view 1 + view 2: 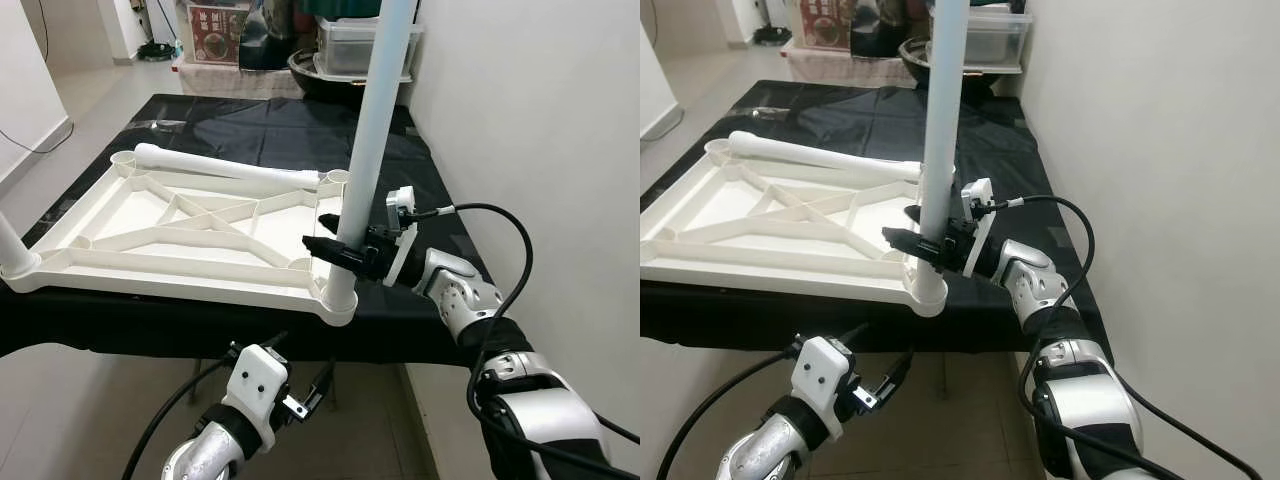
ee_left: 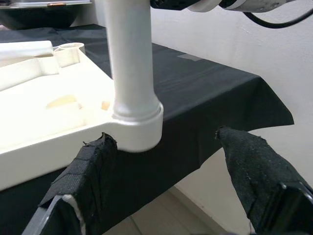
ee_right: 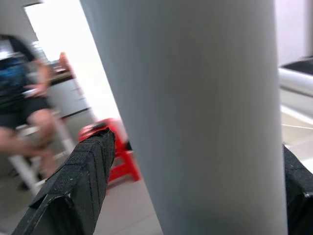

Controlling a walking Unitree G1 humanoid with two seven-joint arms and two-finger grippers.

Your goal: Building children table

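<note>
Left eye view: white tabletop (image 1: pixel 170 235) lies upside down, ribs up, on a black cloth (image 1: pixel 260 125) over a low table. One leg (image 1: pixel 372 150) stands upright in the near right corner socket (image 1: pixel 338 300). Right gripper (image 1: pixel 335 250) reaches in from the right and is open around this leg low down, just above the socket. A second leg (image 1: pixel 225 168) lies flat along the far edge of the tabletop. A third leg (image 1: pixel 10 250) stands at the near left corner, cut by the frame edge. Left gripper (image 1: pixel 305 395) hangs below the table edge, near, well apart from the tabletop.

Right eye view: same layout. Black fingers (image 1: pixel 902 239) flank the upright leg on both sides. White wall (image 1: pixel 1160 150) on the right; storage bins (image 1: pixel 995 40) at the far end.

Left wrist view: left fingers (image 2: pixel 85 171) stand spread apart, holding nothing. Corner socket with the leg seated in it lies between them and beyond, not touching.

Right wrist view: the leg sits between the two fingers (image 3: pixel 78 171), very close. Behind, blurred: a seated person (image 3: pixel 24 88) and a red stool (image 3: pixel 110 147).
</note>
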